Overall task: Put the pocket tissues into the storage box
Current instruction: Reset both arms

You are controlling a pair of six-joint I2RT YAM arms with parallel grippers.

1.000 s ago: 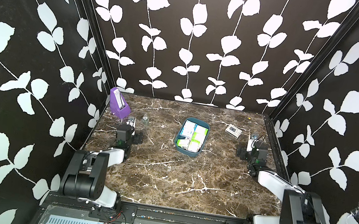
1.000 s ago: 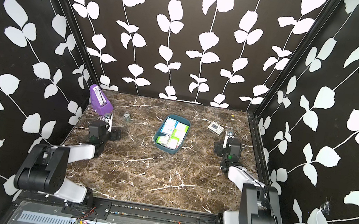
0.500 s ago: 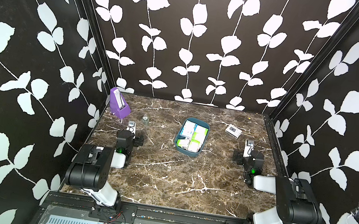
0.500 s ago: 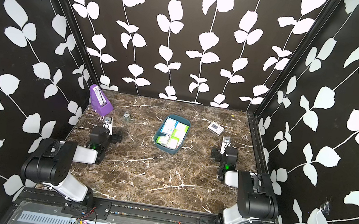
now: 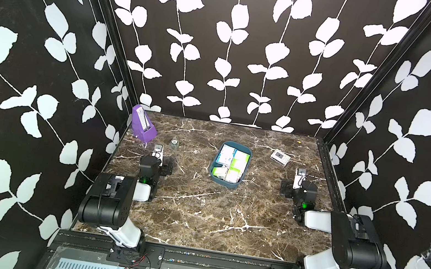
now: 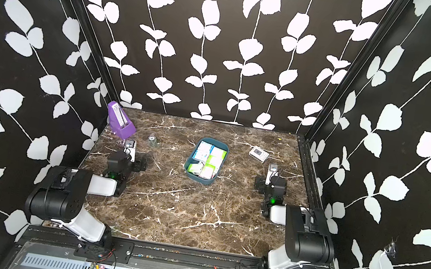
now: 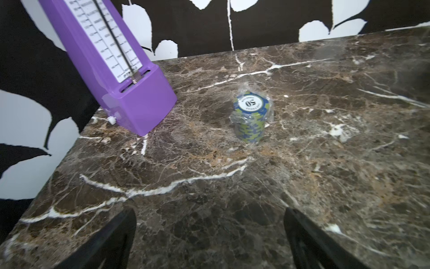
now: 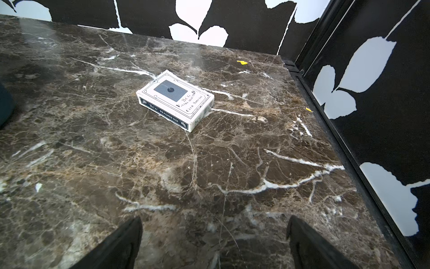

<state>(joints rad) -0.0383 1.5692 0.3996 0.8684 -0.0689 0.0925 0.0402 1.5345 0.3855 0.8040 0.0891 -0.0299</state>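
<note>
Brown marble with white veins covers the tabletop [image 5: 197, 210], walled in by black panels printed with white leaves. Both arms are folded low at the near edge, one at each side.

The left claw [image 7: 209, 233] sits just above the marble with its two dark fingers [image 7: 111, 237] spread wide and nothing between them. Ahead of it stands a wrapped stack of poker chips [image 7: 252, 116], and ahead and to its outer side a purple metronome [image 7: 139, 102].

The right claw [image 8: 215, 237] is also low over the marble, fingers [image 8: 314, 244] wide apart and empty. A boxed deck of cards [image 8: 175, 100] lies flat ahead of it.

The storage box [image 5: 225, 184] rests on the marble between the two claws, about level with them and well apart from each: to the right of the left claw and to the left of the right one. The pocket tissues [image 5: 233, 161] lie inside it, white packs with green and blue print packed side by side. Neither claw touches the box or a pack.
</note>
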